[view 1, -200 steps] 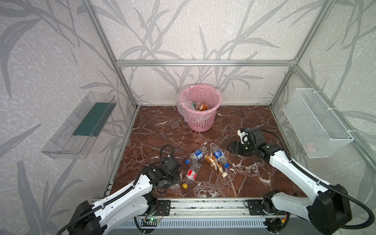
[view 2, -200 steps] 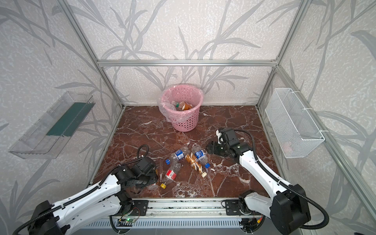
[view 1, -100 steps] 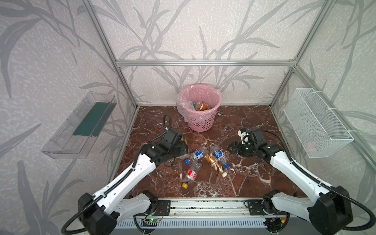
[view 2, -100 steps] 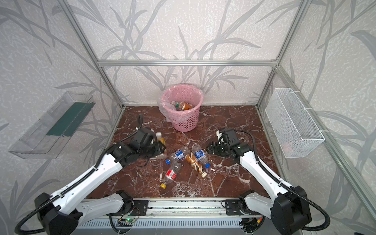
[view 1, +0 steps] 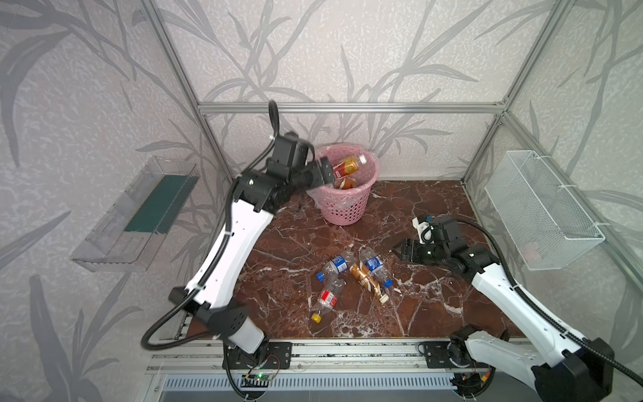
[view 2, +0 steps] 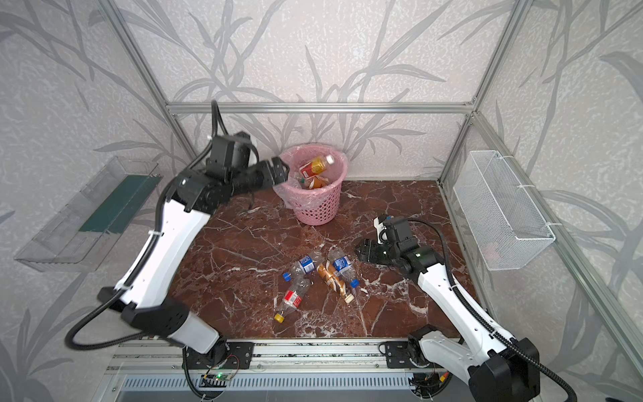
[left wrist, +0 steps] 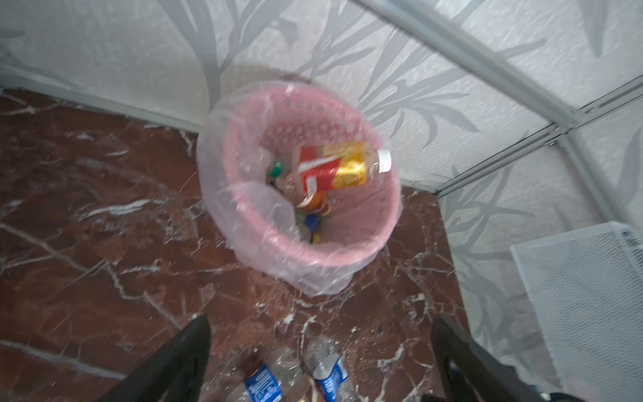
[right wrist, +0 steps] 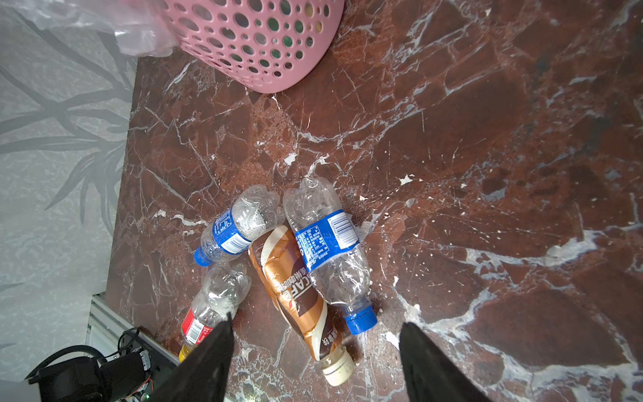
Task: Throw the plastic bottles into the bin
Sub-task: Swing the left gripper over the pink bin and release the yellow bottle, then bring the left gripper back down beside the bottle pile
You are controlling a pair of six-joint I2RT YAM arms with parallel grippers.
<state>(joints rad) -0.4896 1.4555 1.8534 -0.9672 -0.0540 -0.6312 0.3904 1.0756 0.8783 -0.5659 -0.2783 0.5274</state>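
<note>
In a top view the left gripper [view 1: 324, 173] stands spread at the bin [view 1: 351, 212] rim, with a red-yellow bottle [view 1: 348, 165] loose over the opening just beyond it; I judge this the drop. The left wrist view shows nothing between the fingers. In the right wrist view the right gripper [right wrist: 316, 320] is spread and empty above four floor bottles [right wrist: 323, 240]. Next, it must close on one.

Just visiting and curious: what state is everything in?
Pink bin: upright, bag-lined, holding bottles.
Left gripper: open, empty, beside bin.
Red-and-yellow bottle: loose, over bin mouth.
Blue-labelled bottles: both lying, blue-capped.
Brown coffee bottle: lying, white-capped.
Red-labelled bottle: lying, yellow-capped.
Right gripper: open, empty, facing those bottles.
</note>
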